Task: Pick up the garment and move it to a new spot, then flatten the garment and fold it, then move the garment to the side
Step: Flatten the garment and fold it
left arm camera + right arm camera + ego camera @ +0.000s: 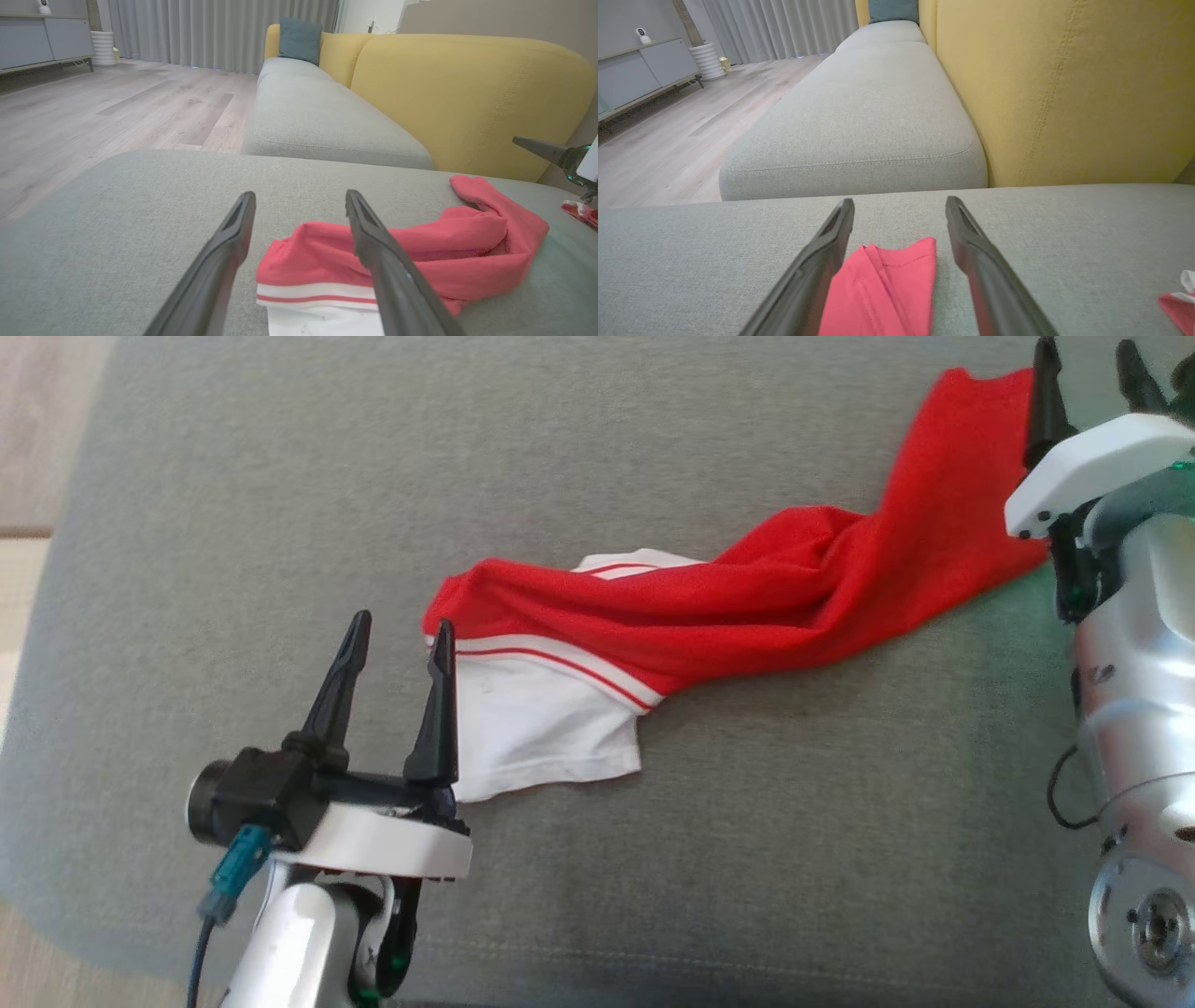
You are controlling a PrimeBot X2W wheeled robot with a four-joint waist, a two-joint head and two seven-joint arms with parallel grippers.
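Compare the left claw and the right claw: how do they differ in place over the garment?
The left claw is at the garment's white striped end; the right claw is at its far red end. The red end lies between the right claw's fingers; the white end lies mostly beside the left claw, under one finger. Both claws are open.

Materials and surface finish
Garment (747, 607): thin smooth cloth, red and white, slight sheen. Seat cushion (280, 476): coarse matt grey weave. Backrest (1064, 93): matt yellow stitched fabric. Left gripper (402, 619) fingers (338, 681): matt black plastic. Right forearm (1134, 709): glossy silvery shell. Floor (93, 107): pale wood-grain boards.
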